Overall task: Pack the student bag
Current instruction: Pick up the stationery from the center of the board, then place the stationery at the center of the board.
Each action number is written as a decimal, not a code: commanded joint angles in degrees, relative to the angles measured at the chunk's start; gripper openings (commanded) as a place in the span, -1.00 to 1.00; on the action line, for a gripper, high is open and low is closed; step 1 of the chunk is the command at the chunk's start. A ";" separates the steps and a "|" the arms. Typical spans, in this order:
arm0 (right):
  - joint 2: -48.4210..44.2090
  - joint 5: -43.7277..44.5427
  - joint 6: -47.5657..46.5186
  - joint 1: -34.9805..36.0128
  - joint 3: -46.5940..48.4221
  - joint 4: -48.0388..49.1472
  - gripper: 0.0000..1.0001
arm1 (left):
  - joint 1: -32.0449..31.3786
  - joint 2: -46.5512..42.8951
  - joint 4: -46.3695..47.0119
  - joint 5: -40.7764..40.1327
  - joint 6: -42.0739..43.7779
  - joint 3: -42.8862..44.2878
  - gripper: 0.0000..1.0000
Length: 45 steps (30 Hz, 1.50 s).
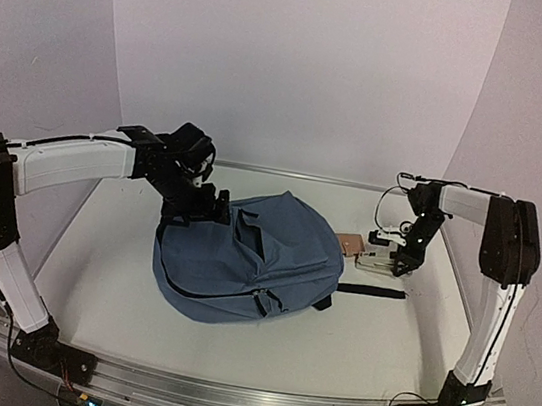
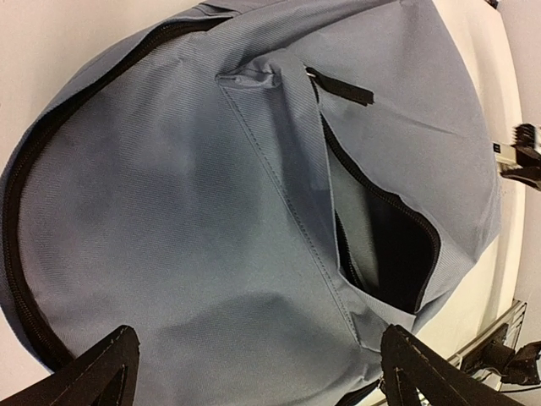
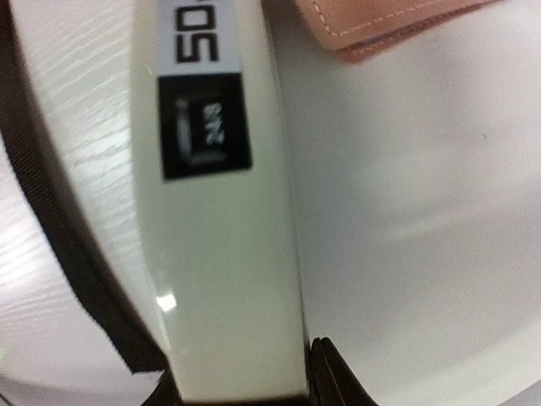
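Note:
The slate-blue student bag lies on the table with its front pocket unzipped and gaping dark. My left gripper hovers over the bag's left upper side. In the left wrist view the left gripper is open, its black fingers spread wide over the fabric with nothing between them. To the right of the bag lies a white stapler. My right gripper is down on it. Up close, the right gripper has its fingers pressed on both sides of the white stapler.
A tan leather-like item lies beside the white stapler, between it and the bag, also showing as a stitched tan item. A black strap runs from the bag toward the right. A metal rail lines the near edge.

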 commanded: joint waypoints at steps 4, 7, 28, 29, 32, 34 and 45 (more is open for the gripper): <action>-16.57 -10.03 0.52 1.06 -0.04 -17.02 -0.91 | 2.13 -1.25 1.25 0.86 -1.10 2.35 0.99; -23.31 -11.11 0.94 3.41 -4.40 -19.78 -0.91 | 2.68 -3.29 2.33 0.34 -2.11 0.42 0.99; -42.24 -18.78 34.29 42.78 -18.59 -0.25 -1.00 | 4.67 -27.30 3.61 -0.04 -10.66 -17.85 0.99; -41.88 -18.88 35.32 44.95 -19.38 2.47 -1.00 | 4.65 -27.70 2.60 -0.40 -10.60 -17.59 0.99; -40.11 -19.92 38.32 50.25 -21.73 10.49 -1.00 | 4.57 -28.94 -0.21 -1.56 -10.45 -16.60 0.99; -38.52 -20.65 39.33 53.03 -23.87 15.59 -1.00 | 4.59 -29.65 -1.83 -2.20 -10.40 -15.89 0.99; -27.26 -18.60 32.81 56.06 -30.52 31.17 -1.00 | 3.98 -30.94 -7.83 -2.25 -9.38 -13.43 0.99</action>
